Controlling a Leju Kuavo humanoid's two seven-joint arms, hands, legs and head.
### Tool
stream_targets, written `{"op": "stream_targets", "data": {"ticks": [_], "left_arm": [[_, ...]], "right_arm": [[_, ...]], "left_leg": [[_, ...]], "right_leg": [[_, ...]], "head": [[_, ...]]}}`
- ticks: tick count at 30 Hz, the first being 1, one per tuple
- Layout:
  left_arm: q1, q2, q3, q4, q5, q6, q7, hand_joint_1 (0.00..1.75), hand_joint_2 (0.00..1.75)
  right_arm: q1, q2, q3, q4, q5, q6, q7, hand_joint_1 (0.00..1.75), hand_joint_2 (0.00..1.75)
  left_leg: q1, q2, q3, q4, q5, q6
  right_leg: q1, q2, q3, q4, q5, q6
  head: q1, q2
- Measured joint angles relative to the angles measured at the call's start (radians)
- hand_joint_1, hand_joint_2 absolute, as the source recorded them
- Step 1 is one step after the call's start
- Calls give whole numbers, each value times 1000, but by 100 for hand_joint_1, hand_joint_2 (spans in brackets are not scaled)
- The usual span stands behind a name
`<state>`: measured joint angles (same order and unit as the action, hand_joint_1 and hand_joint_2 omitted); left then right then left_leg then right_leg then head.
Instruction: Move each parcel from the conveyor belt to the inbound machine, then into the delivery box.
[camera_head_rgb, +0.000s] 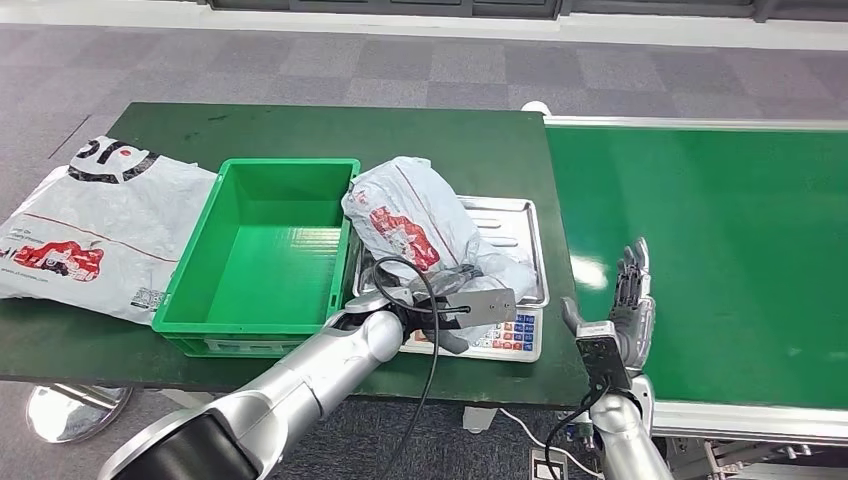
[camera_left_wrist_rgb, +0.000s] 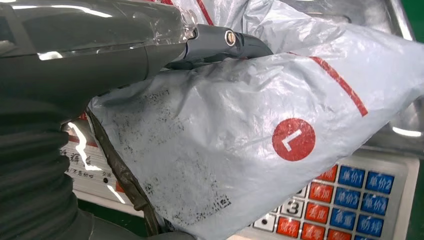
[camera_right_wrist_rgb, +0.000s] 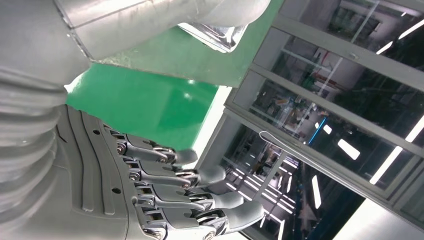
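A crumpled grey plastic parcel (camera_head_rgb: 420, 225) with red print lies on the steel pan of the weighing scale (camera_head_rgb: 510, 225), leaning over the rim of the green box (camera_head_rgb: 262, 250). My left hand (camera_head_rgb: 455, 300) grips the parcel's near end, above the scale's keypad (camera_head_rgb: 505, 335). In the left wrist view the parcel (camera_left_wrist_rgb: 260, 135) sits right against the thumb (camera_left_wrist_rgb: 225, 42), over the keypad (camera_left_wrist_rgb: 350, 200). My right hand (camera_head_rgb: 628, 300) is held upright and open at the near edge of the green conveyor belt (camera_head_rgb: 720, 250), its fingers (camera_right_wrist_rgb: 190, 195) spread with nothing in them.
A second, flat grey parcel (camera_head_rgb: 90, 230) lies on the dark green table (camera_head_rgb: 330, 130) left of the box. A black cable (camera_head_rgb: 432, 350) loops over my left forearm. Grey carpet lies beyond the table.
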<state>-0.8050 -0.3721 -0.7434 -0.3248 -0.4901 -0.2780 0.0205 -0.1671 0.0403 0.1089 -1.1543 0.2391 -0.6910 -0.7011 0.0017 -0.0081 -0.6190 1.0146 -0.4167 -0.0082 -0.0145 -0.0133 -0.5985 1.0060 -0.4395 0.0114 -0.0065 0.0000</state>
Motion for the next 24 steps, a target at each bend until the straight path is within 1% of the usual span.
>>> {"op": "stream_targets", "data": {"ticks": [7,14,15,18,19,24], "left_arm": [[-7,0,-42,0,10,-22,15,0,175],[-15,0,-78,0,45,-45,36,0,175],[-15,0,-82,0,52,-46,35,6,175],[-15,0,-90,-1,62,-50,33,137,175],[-15,-1,-92,-1,64,-51,32,175,175],[-18,-1,-95,-1,79,-49,17,175,175]], "right_arm": [[1,0,1,4,-2,0,0,0,175],[-1,1,1,13,-5,1,0,0,175],[-1,1,1,14,-5,1,0,0,175],[-2,1,1,16,-5,1,0,0,175],[-2,1,1,17,-5,1,0,0,175],[-2,1,2,17,-6,2,0,0,175]], "left_leg": [[0,0,6,0,-1,1],[0,-1,11,0,-3,1],[0,-1,12,0,-3,1],[0,-1,14,0,-4,1],[0,-1,14,0,-4,1],[0,-2,15,0,-4,1]], "right_leg": [[0,0,6,0,-1,1],[0,0,13,0,-3,1],[0,-1,14,-1,-4,1],[0,-1,16,-1,-5,1],[0,-1,16,-1,-5,1],[0,-2,17,-1,-5,1]], "head": [[0,0],[0,0],[0,0],[0,0],[0,0],[0,0]]}}
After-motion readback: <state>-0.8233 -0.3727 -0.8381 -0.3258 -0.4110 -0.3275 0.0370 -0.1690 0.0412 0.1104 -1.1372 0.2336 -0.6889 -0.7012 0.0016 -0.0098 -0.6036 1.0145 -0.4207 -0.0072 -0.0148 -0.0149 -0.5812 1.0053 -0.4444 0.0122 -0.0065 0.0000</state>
